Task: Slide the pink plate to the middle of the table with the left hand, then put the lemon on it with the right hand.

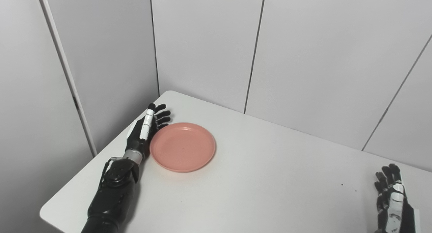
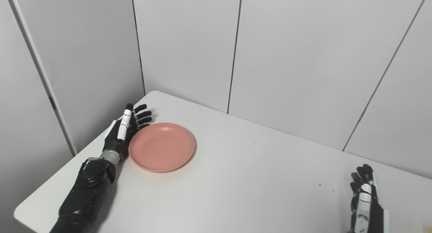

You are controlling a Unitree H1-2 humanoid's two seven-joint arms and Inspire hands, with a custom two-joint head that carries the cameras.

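Pink plate (image 1: 182, 147) on white table (image 1: 270, 179)

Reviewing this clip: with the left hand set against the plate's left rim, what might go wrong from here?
The left hand meets the pink plate only along its rim, so a push may spin it or slip off. The plate sits near the table's left corner. No lemon is visible, so the open right hand has no target in view.

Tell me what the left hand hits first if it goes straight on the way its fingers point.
Nothing on the table: the left hand points past the round pink plate's left rim toward the far edge of the white table. Beyond that, probably the grey wall panels.
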